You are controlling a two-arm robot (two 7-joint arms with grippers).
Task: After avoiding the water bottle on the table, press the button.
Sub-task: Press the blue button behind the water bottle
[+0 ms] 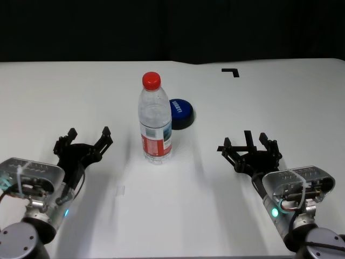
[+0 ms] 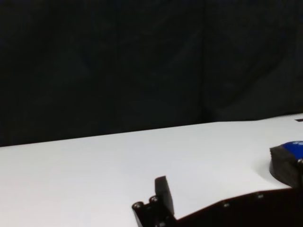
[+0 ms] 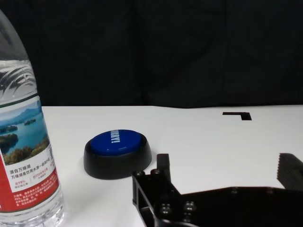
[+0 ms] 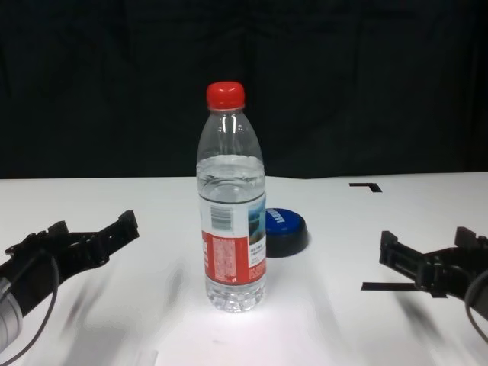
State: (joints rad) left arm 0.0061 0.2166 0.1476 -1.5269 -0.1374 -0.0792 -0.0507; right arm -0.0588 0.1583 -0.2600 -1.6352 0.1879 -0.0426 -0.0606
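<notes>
Since water bottle (image 1: pixel 155 120) stands frame centre, masking button (image 1: pixel 181 113) behind it, you see right gripper (image 1: pixel 249 145) wide, lower right; left gripper (image 1: pixel 86 138) wide, lower left, above desk (image 1: pixel 280 102).

head cam looks down from above on the table (image 1: pixel 64 86), my two arms at the bottom corners. chest cam sits low, near table height, facing forward into the dark backdrop (image 4: pixel 381 76). both share the water bottle (image 1: pixel 154 118) with the button (image 1: pixel 181 113) behind it. right wrist cam is close and low, seeing bottle, button and my right gripper (image 3: pixel 227 175) fingers. left wrist cam is low too, catching just the button's edge at the frame border.
</notes>
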